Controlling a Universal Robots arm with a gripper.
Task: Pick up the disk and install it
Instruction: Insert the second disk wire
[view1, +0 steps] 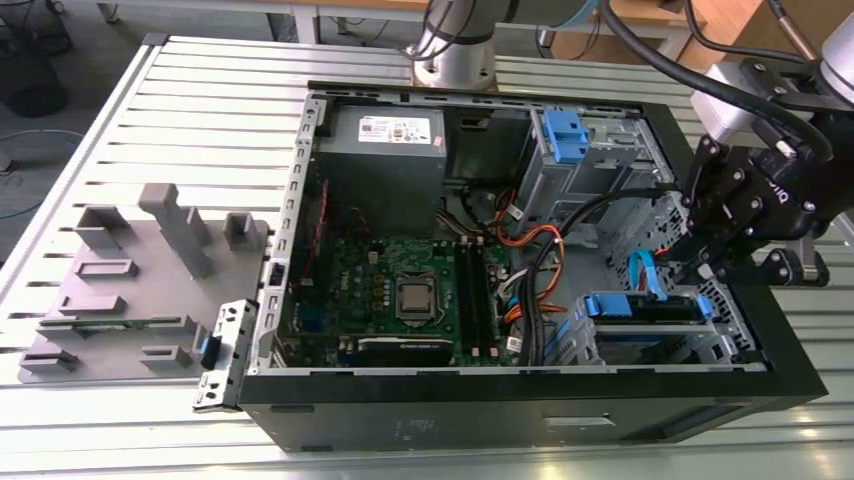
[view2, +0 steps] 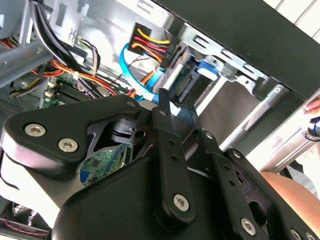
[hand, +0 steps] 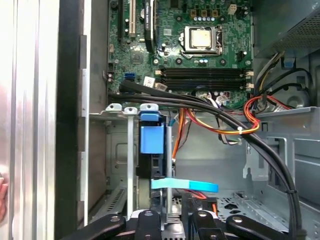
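Exterior view: an open computer case (view1: 534, 395) is seen lying on a slatted metal table (view1: 200, 120), with the arm's claw (view1: 703, 262) lowered inside it at the exterior view's right.
Disk: seated in the lower drive bay (view1: 727, 345), its blue bracket (view1: 647, 305) uppermost; in the first wrist view the same blue bracket tab (hand: 152, 139) is seen standing on edge between the bay's metal rails.
Claw: held beside the disk (view1: 650, 338), off its cable end; the fingers (hand: 172, 222) are set apart with a gap between them, and the disk is not gripped.
Cables: a light-blue data cable (view1: 646, 275) and orange-and-yellow power leads (view2: 150, 39) are routed just beside the bay.
Technique: the disk is best kept square to the rails and pressed evenly; the cables are best kept clear of the slot.
Progress: insertion is judged nearly complete.
Bystander: a person's hand (view2: 290, 192) is noted near the case edge.
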